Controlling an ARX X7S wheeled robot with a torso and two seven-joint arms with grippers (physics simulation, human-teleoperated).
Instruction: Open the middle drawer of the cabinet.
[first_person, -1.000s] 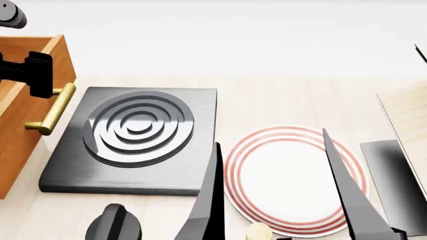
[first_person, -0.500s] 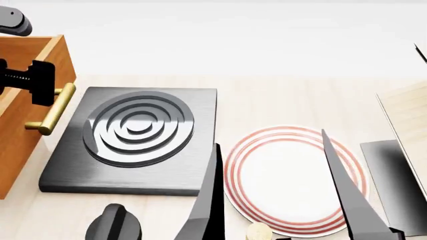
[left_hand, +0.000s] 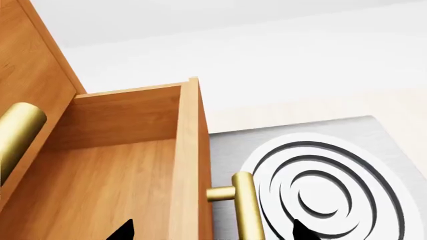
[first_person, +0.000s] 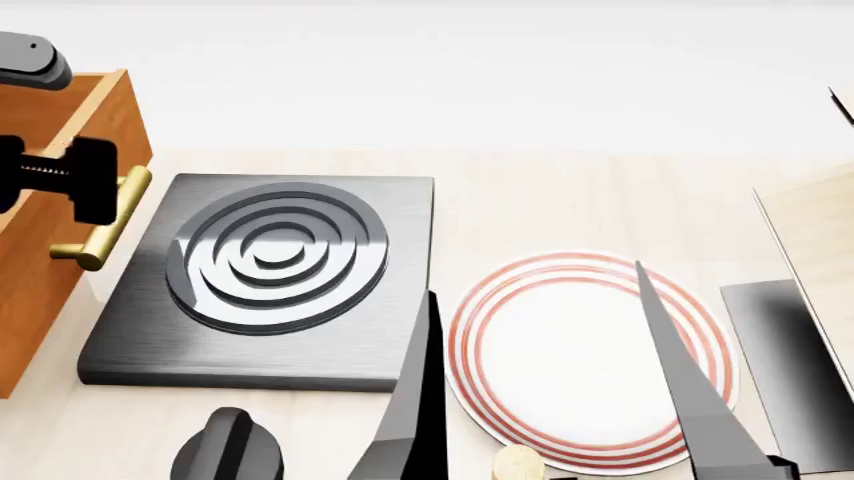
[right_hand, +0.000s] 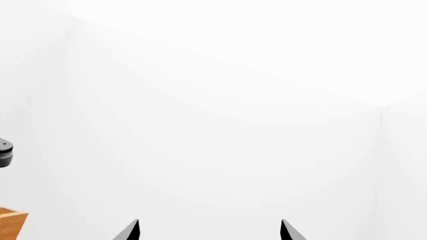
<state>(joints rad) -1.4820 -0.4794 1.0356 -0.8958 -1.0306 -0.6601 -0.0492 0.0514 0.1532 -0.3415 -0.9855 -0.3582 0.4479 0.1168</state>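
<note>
middle drawer pulled out at the left edge of the frame

middle drawer (first_person: 60, 200) is sitting pulled out of the cabinet (left_hand: 33, 75) at the far left of the head view, its open wooden box showing from above in the left wrist view. its brass handle (first_person: 107, 225) is sticking out from the drawer front toward the dark grey stove plate (first_person: 267, 280), which is lying just beside the drawer on the pale table (first_person: 561, 200).

the left gripper (first_person: 60, 175) is hanging at the upper left of the head view, above the drawer front and handle. in the left wrist view its two dark fingertips (left_hand: 123, 231) are standing spread, one over the drawer's inside and one over the stove plate, with the drawer front and handle between them and nothing clamped. a second brass handle (left_hand: 19, 132) is showing at the left edge of that view.

the right gripper (right_hand: 208, 231) is showing two tips apart against a blank white background, holding nothing. in the head view its long dark fingers (first_person: 687, 390) are rising from the bottom edge over a white plate with red rings (first_person: 587, 360). a dark knob (first_person: 227, 450) is sitting at the lower left, below the stove plate.
</note>
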